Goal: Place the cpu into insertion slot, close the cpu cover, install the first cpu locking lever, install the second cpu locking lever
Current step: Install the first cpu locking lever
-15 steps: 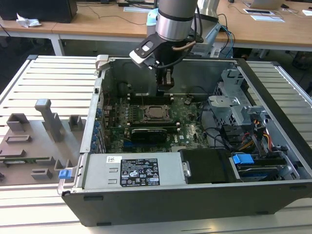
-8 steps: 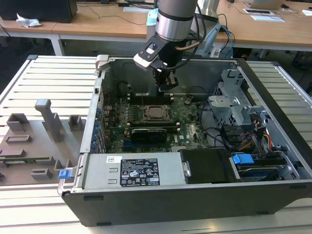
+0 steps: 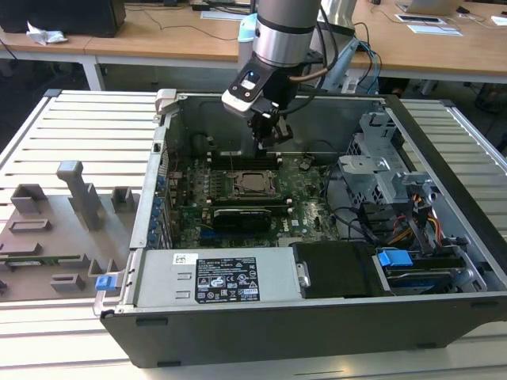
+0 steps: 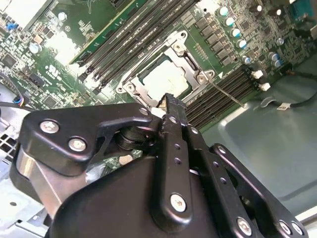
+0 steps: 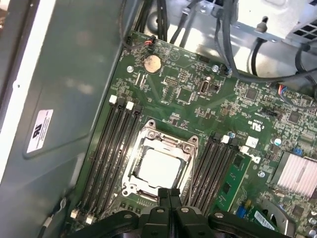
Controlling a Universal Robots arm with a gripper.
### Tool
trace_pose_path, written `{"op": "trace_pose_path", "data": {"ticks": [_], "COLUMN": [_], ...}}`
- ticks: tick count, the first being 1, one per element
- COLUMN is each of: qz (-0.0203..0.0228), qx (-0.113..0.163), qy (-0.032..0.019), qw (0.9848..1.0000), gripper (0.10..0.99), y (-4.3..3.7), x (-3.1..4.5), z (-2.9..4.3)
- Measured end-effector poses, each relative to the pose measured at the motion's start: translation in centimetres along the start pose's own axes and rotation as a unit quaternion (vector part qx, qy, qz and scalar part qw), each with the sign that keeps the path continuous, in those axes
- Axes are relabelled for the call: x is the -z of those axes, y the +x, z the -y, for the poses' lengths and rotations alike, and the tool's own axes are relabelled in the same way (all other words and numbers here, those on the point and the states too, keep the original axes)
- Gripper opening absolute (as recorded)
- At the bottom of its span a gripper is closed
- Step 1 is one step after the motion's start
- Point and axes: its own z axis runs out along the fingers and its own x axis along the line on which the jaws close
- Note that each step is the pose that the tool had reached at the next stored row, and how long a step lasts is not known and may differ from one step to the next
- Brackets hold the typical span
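One gripper (image 3: 267, 141), fingers pressed together, hovers at exterior view's centre just above cpu (image 3: 253, 184). You see cpu framed by lowered cpu cover (image 5: 167, 141). White label (image 3: 227, 283), lower centre: print unreadable.

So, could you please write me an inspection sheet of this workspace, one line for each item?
Surface: slatted metal table carrying an open computer case.
Job's things: cpu sits in the insertion slot; cpu cover lies flat around it.
Clutter: grey plastic fixtures on the table, at the exterior view's left.
Grippers: gripper shut, poised above the slot's edge.
Cables: black bundle beside the motherboard.
Surroundings: wooden desks behind the table.
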Motion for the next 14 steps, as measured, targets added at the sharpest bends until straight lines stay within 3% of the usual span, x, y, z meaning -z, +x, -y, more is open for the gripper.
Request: {"op": "trace_pose_path", "data": {"ticks": [9,14], "qz": [0.0037,0.0064], "qx": [0.056,0.098], "qy": [0.0018,0.0031], "qw": [0.9984,0.9951], "gripper": [0.106,0.106], "y": [0.00,0.00], "x": [0.00,0.00], "z": [0.00,0.00]}}
